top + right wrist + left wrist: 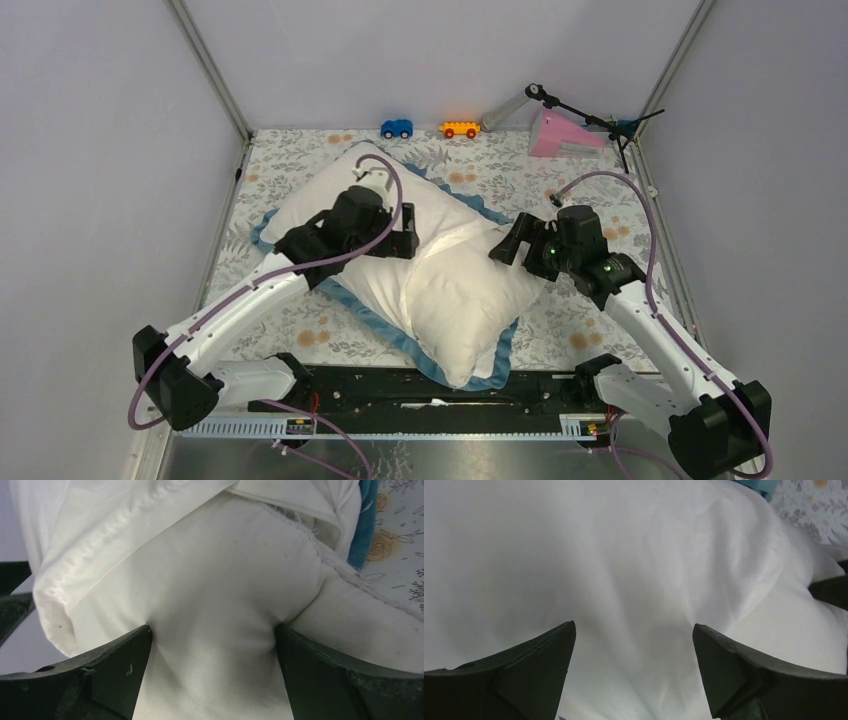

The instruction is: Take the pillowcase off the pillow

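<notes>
Pillow [452, 300]: plump, cream-white, lying on the diagonal across the middle of the table cloth [590, 300], long axis from 10 o'clock to 5 o'clock; the 5 o'clock half is bare. Pillowcase [312, 200]: white face up, covering the 10 o'clock half; its blue edging [400, 335] shows under the pillow along the 7 o'clock side and around the 5 o'clock corner.

Left gripper [634, 630]: jaws spread wide, nothing between them; positioned over smooth white cloth near the centre of the pillow. Right gripper [212, 630]: jaws equally wide, not clamped; they straddle a bulge of the pillow at its 3 o'clock corner, and the cream fabric touches both fingers [120, 665].

At the 12 o'clock edge: a blue toy car [397, 128], an orange toy car [460, 129], and a pink wedge [558, 135] at 1 o'clock.
</notes>
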Motion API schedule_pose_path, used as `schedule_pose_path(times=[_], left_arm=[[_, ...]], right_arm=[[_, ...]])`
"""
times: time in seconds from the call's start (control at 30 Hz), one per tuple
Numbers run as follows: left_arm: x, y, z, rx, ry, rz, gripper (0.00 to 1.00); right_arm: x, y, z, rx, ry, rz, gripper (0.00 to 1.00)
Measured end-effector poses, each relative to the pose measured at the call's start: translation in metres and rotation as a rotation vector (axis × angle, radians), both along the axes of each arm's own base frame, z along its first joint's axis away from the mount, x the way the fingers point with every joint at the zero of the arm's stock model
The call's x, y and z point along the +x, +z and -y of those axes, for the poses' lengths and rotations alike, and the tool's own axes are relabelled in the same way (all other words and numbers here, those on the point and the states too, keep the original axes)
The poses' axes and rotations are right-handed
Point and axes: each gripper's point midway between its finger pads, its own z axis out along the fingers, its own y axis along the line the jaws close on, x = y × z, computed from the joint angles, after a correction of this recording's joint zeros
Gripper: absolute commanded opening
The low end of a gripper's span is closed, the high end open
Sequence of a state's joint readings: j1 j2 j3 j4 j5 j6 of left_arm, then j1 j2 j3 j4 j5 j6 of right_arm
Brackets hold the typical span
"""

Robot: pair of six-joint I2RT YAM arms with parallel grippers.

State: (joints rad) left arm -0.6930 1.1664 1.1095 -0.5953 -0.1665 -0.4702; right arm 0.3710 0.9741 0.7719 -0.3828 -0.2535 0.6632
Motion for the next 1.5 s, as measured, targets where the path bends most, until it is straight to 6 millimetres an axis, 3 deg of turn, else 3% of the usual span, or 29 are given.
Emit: schedule_pose_path(times=[0.2,0.4,0.53,0.63,0.8,0.83,0.87,0.9,0.97,1.0,1.03,1.13,1.27,1.5], left_arm=[[-0.026,-0.009,0.042,0.024,-0.176,-0.007,0.84],[-0.026,-0.023,0.053,0.051,-0.217,-0.033,0.77],[-0.022,-0.024,0.051,0.060,-0.195,-0.026,0.54],[-0.019,-0.024,0.049,0.065,-0.172,-0.018,0.46],[-0.017,-0.023,0.047,0.064,-0.152,-0.016,0.27],[-0.017,-0.023,0.047,0.062,-0.149,-0.017,0.19],[-0.017,-0.023,0.047,0.060,-0.147,-0.018,0.14],[-0.017,-0.023,0.047,0.058,-0.143,-0.018,0.10],[-0.015,-0.022,0.047,0.049,-0.129,-0.015,0.00],[-0.013,-0.021,0.047,0.040,-0.117,-0.015,0.00],[-0.011,-0.021,0.047,0.028,-0.104,-0.011,0.00],[0.000,-0.026,0.034,-0.012,-0.027,-0.019,0.00],[0.020,-0.037,-0.006,-0.108,0.152,-0.023,0.00],[0.018,-0.045,-0.066,-0.348,0.406,0.015,0.00]], right_arm=[[0.001,-0.006,0.010,-0.072,-0.031,0.025,1.00],[-0.012,0.011,0.026,-0.121,-0.053,0.056,1.00],[-0.024,0.019,0.034,-0.153,-0.049,0.052,1.00],[-0.034,0.013,0.034,-0.154,-0.025,0.017,1.00],[-0.054,-0.012,0.021,-0.095,0.053,-0.061,1.00],[-0.057,-0.017,0.018,-0.086,0.063,-0.073,0.98],[-0.058,-0.020,0.016,-0.074,0.073,-0.080,0.89],[-0.059,-0.023,0.013,-0.065,0.080,-0.081,0.74],[-0.059,-0.025,0.008,-0.042,0.093,-0.075,0.21],[-0.057,-0.025,0.006,-0.031,0.095,-0.064,0.07],[-0.055,-0.023,0.004,-0.021,0.098,-0.051,0.00],[-0.044,-0.016,0.001,-0.002,0.072,-0.004,0.00],[-0.030,-0.012,0.013,-0.058,-0.015,0.049,0.00],[-0.012,0.034,0.051,-0.153,-0.210,0.249,0.00]])
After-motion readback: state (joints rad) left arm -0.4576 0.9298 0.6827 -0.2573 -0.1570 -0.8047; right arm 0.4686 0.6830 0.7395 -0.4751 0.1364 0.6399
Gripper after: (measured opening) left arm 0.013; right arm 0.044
